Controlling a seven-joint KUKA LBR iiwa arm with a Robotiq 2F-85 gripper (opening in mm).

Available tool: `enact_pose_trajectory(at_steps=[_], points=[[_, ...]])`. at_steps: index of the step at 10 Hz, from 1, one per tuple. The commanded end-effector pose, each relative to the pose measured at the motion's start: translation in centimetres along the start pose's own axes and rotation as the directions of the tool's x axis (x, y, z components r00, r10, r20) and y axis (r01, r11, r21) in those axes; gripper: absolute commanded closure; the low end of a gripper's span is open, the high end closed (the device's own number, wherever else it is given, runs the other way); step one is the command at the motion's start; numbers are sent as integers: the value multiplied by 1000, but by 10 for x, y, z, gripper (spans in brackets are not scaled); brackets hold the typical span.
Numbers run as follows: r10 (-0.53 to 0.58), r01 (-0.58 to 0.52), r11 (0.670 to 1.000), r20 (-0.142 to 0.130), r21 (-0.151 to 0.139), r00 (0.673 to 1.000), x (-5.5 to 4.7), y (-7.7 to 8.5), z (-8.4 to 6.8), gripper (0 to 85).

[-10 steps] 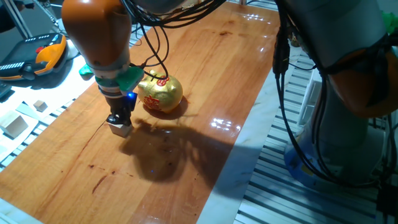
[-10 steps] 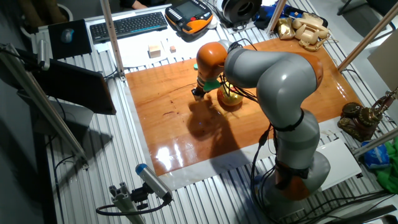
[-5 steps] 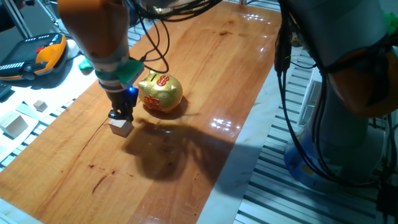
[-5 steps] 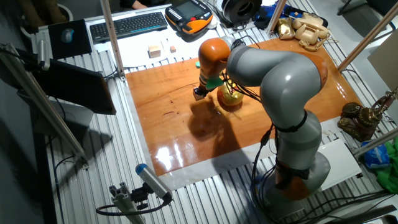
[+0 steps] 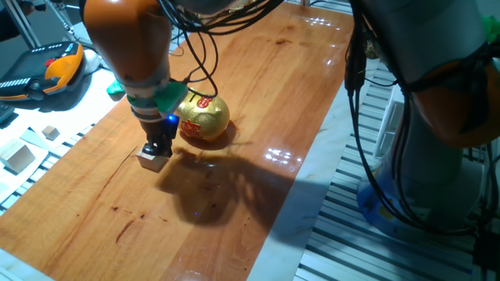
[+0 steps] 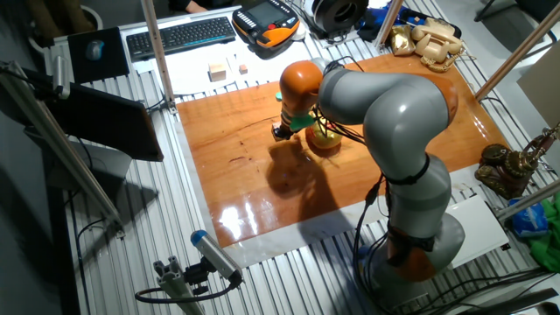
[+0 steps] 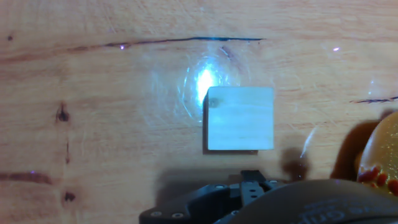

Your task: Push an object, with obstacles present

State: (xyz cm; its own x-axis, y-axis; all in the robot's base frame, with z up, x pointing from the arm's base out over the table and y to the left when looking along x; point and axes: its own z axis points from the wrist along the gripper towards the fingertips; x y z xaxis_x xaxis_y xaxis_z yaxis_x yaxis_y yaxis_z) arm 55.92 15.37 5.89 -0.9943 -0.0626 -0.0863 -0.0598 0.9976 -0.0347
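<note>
One small wooden cube point(image 5: 153, 160) sits on the table point(image 5: 258, 101), with one gold piggy bank point(image 5: 201, 119) at about two o'clock from it — a single obstacle. One arm point(image 6: 385, 114) carries one gripper point(image 5: 158, 147). Off the board at about ten o'clock lie two more wooden pieces — one larger pale block point(image 5: 17, 158) and one tinier cube point(image 5: 51, 133). The other fixed view adds one keyboard point(image 6: 180, 35), one orange-and-black pendant point(image 6: 271, 19) and one gold telephone point(image 6: 424, 38).
</note>
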Motion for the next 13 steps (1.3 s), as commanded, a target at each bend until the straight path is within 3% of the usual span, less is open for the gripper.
enact_pose_trajectory(at_steps=[1,8,13], points=[[5,-5,1000,8,-5,1000,-2,2,5,850],[18,-18,1000,37,-11,999,-18,8,11,850],[10,-10,1000,36,3,999,-26,9,1,850]])
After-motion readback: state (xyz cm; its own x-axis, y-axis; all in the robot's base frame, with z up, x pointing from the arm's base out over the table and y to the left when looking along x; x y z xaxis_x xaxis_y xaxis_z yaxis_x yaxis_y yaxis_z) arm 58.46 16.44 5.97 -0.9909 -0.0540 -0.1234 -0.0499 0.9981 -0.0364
